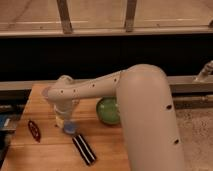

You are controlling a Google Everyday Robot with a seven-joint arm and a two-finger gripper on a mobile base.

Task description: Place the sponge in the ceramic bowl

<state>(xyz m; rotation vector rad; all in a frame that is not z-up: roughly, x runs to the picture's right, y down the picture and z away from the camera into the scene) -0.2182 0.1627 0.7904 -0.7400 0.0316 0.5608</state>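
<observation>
Hovering over the wooden surface (40, 102), the hand (65, 123) is touching the small, soft pale-blue sponge (69, 129); its grip cannot be told. The sponge is between the left edge and the round glossy green ceramic bowl (107, 111).

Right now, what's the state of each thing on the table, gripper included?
gripper: right at the sponge, left of the bowl
sponge: at the gripper's tip, outside the bowl; resting or lifted, cannot tell
ceramic bowl: upright on the table, partly hidden by the arm
black striped strap: lying flat, untouched
dark red object: lying flat, untouched
</observation>
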